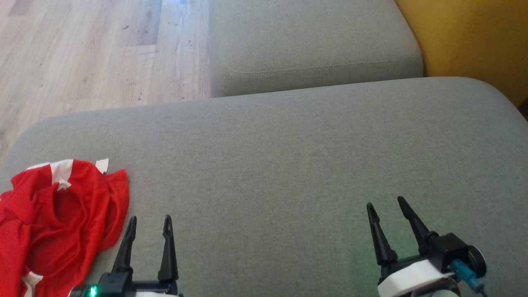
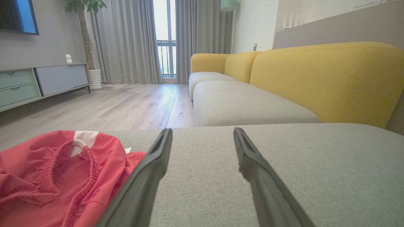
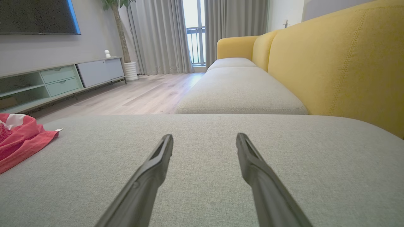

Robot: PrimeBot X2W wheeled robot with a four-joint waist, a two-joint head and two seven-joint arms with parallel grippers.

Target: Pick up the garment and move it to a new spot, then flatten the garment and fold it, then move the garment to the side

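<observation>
- While both pairs of fingers sit low over a wide grey sofa cushion (image 1: 288,156), neither pair has hold of anything.
- The left fingers (image 1: 167,251) are 2 long dark prongs spread wide apart, with bare grey fabric showing in the gap between them.
- The right fingers (image 1: 380,239) are spread just as wide, lean slightly to the left, and also have bare cushion between them.
- A red garment (image 1: 62,214) with white trim lies crumpled in a heap on the same cushion, just beside the left fingers on their outer, left side.
- Its nearest edge comes very close to the outer left finger; I cannot tell whether the 2 touch.
- From the left wrist view, a gathered elastic opening in the garment faces upward, level with the fingertips.
- The garment is well apart from the right fingers, far off to their left, with open cushion between.
- Ahead of both sets of fingertips lies a second grey cushion (image 1: 313,41), separated from the first by a seam.
- A yellow sofa back (image 1: 466,37) rises to the right of the right fingers.
- Pale wood floor (image 1: 82,53) stretches ahead and to the left of the left fingers.
- Far beyond the fingertips, the wrist views show grey curtains (image 2: 126,41), a low cabinet (image 2: 60,77) and a wall screen (image 3: 38,15).
</observation>
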